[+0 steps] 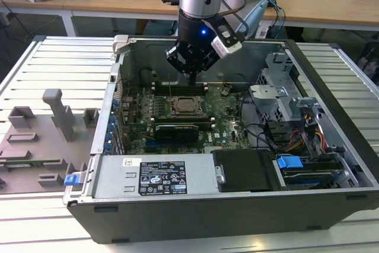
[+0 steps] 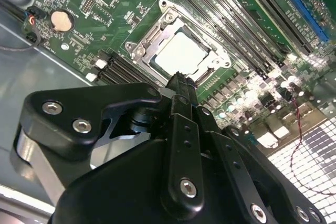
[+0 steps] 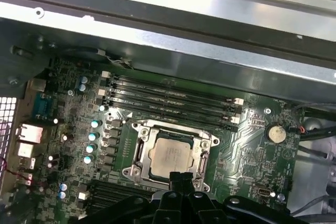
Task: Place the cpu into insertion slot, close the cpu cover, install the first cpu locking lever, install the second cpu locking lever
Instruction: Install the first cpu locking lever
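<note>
The cpu lies flat in its socket on the green motherboard, its silver-grey top showing through the window of the cpu cover. The cover is down flat around the chip. My gripper hangs a short way above the socket's edge, clear of the board. Its black fingertips are pressed together and hold nothing. Whether the locking levers are latched is too fine to tell.
The board sits inside an open grey computer case. Memory slots run beside the socket, and a black card lies on its near side. Drive cages and cables crowd the exterior view's right. Grey fixtures stand outside on the exterior view's left.
</note>
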Robot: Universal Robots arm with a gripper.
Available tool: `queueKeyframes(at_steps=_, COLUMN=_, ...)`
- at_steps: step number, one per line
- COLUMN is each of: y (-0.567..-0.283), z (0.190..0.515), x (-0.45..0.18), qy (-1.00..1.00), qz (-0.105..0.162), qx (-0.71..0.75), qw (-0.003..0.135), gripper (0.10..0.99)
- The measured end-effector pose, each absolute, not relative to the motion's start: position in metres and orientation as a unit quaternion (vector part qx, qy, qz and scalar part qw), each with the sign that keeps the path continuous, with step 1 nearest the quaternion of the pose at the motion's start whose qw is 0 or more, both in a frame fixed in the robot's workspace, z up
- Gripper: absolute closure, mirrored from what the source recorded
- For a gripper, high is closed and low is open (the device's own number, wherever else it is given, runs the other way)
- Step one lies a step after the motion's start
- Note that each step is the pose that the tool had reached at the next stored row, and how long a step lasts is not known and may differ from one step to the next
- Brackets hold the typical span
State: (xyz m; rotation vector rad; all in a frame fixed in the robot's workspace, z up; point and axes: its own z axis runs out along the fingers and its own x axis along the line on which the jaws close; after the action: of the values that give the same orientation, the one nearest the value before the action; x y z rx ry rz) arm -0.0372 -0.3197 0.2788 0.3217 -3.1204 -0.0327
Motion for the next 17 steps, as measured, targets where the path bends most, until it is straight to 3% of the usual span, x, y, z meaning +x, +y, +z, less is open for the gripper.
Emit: queueKeyframes(at_steps=17, y=-0.3197, z=0.2788, x=-0.0372, qy=-0.984, qz=-0.01, qx=0.177, qw=0.003, gripper=0.98)
